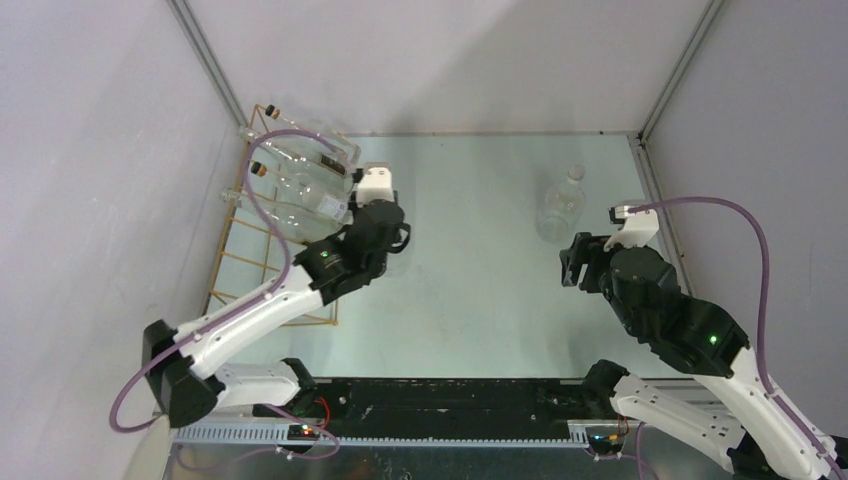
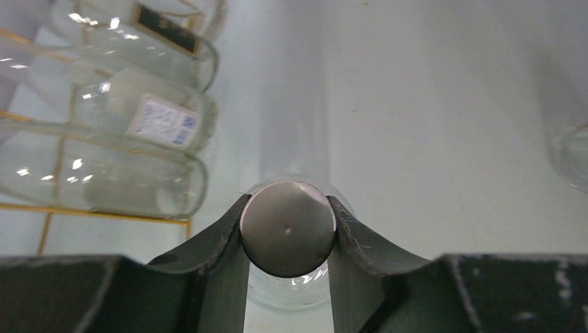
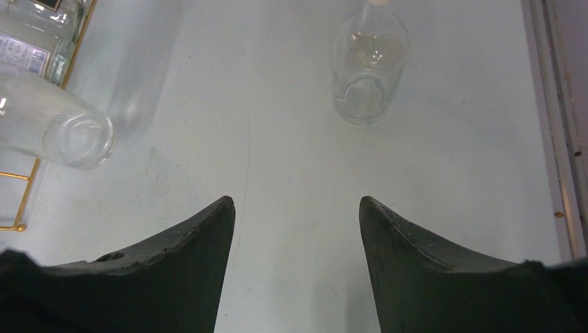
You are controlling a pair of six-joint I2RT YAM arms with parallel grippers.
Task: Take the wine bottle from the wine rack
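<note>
My left gripper [image 2: 288, 202] is shut on the dark round cap of a clear wine bottle [image 2: 288, 232]. Its glass shows just beneath the cap, and the rest of its body is hard to make out. In the top view this gripper [image 1: 392, 235] sits just right of the wine rack [image 1: 240, 275], a gold wire frame along the left wall. Four clear bottles [image 2: 104, 173] lie side by side on the rack [image 2: 90, 211]; they also show in the top view [image 1: 305, 185]. My right gripper [image 3: 297, 202] is open and empty above the bare table, on the right side [image 1: 575, 262].
Another clear bottle [image 1: 560, 205] stands upright on the table at the back right; it also shows in the right wrist view [image 3: 367, 62]. Grey walls close in the left, back and right sides. A metal rail [image 3: 555, 139] runs along the table's right edge.
</note>
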